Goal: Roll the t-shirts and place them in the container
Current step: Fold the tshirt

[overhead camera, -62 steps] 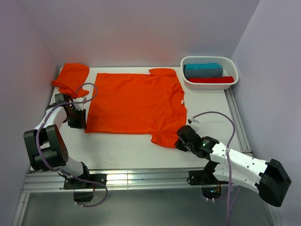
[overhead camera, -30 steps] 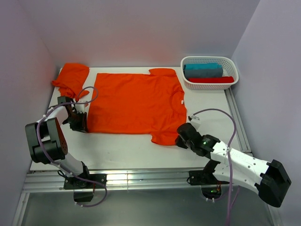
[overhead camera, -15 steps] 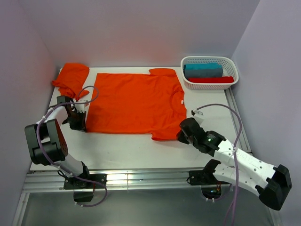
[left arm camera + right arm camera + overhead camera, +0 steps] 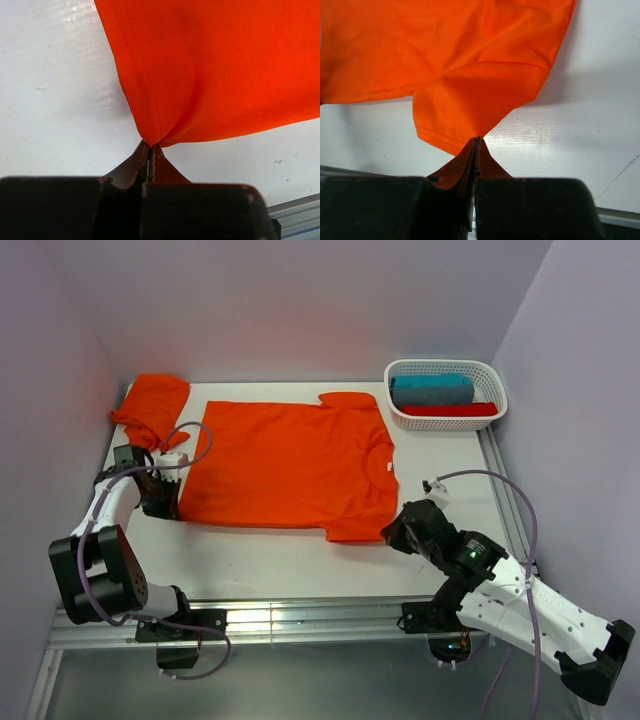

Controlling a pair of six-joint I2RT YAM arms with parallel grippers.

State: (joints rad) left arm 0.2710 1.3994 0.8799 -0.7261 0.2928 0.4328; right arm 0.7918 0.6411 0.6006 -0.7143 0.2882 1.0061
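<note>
One orange t-shirt point(image 4: 285, 460) lies spread flat in the middle of the white table point(image 4: 280, 560), its neck toward 3 o'clock and its hem toward 9 o'clock. The left gripper point(image 4: 165, 502) sits low at the shirt's 8 o'clock corner, its jaws clenched on the near corner of the hem. In the left wrist view the fabric is pulled into a small peak between the tips. The right gripper point(image 4: 392, 530) is at the shirt's 5 o'clock, jaws pinched tight on the edge of the near sleeve. A second orange t-shirt point(image 4: 152, 408) lies crumpled in the table's 10 o'clock corner, apart from both arms. A white lattice basket point(image 4: 400, 412) stands in the 2 o'clock corner, holding teal, grey and red cloth.
</note>
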